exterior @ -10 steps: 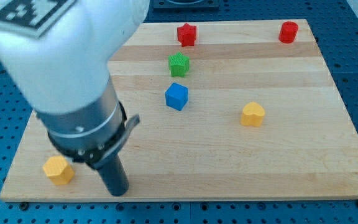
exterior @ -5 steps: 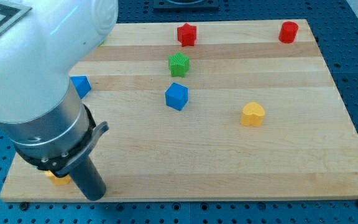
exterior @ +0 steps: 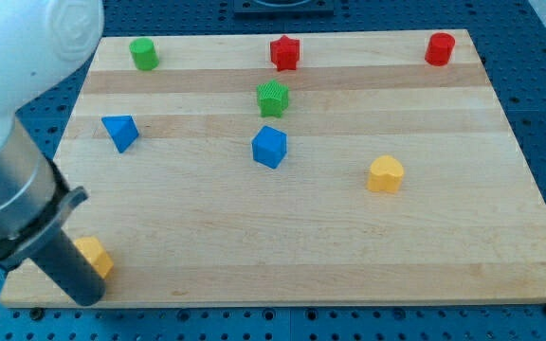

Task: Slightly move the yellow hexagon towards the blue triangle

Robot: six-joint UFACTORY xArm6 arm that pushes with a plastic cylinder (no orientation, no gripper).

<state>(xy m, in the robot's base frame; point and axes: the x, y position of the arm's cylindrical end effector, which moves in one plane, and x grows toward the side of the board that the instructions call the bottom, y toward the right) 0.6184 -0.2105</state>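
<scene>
The wooden board point(exterior: 463, 237) carries eight small blocks in red, green, blue, yellow.

Bright, even light; soft short shadows; the near arm point(exterior: 17, 142) looks blurred.

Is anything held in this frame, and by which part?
Nothing is held; there is no claw. My tip sits at the yellow hexagon, on its bottom-left side; whether they touch cannot be told.

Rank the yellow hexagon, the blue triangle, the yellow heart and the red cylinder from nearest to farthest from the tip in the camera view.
From my tip, at the view's bottom left:
1. yellow hexagon, right beside it.
2. blue triangle, above, on the left side.
3. yellow heart, right of centre.
4. red cylinder, top right corner.
</scene>
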